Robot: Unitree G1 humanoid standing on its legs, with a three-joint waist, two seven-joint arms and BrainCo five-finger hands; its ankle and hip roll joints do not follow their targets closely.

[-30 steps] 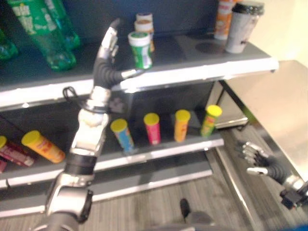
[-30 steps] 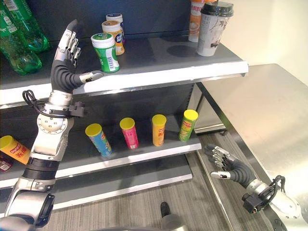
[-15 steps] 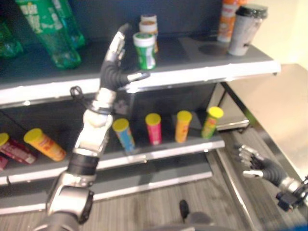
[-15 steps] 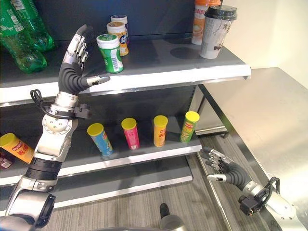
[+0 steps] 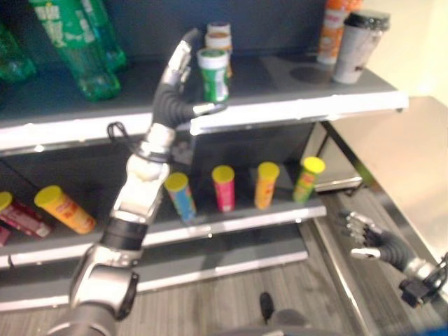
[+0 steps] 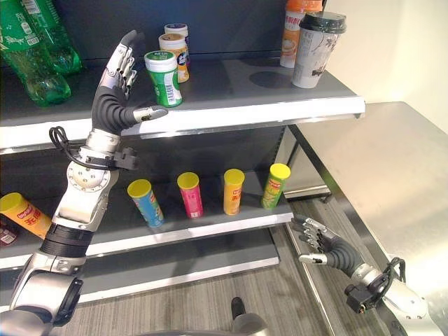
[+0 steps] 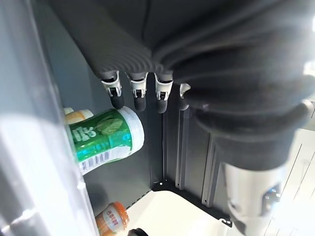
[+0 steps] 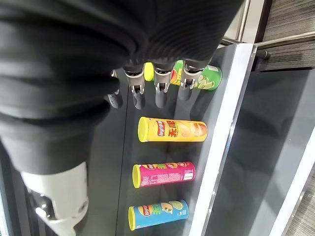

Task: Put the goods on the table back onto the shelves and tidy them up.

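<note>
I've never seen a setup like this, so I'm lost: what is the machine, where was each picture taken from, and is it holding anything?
It is a humanoid robot restocking shelves. Two pictures come from its head, looking down; the other two come from cameras on its wrists. Its left hand is raised, open, beside a green white-capped canister on the grey upper shelf, holding nothing. Its right hand hangs low and open. On the lower shelf stand blue, pink, orange and green yellow-lidded crisp tubes.

The tall green plastic bottles (image 6: 31,49) at upper left and the orange-labelled bottle (image 6: 295,28) at top are cut off by the frame's edge.
</note>
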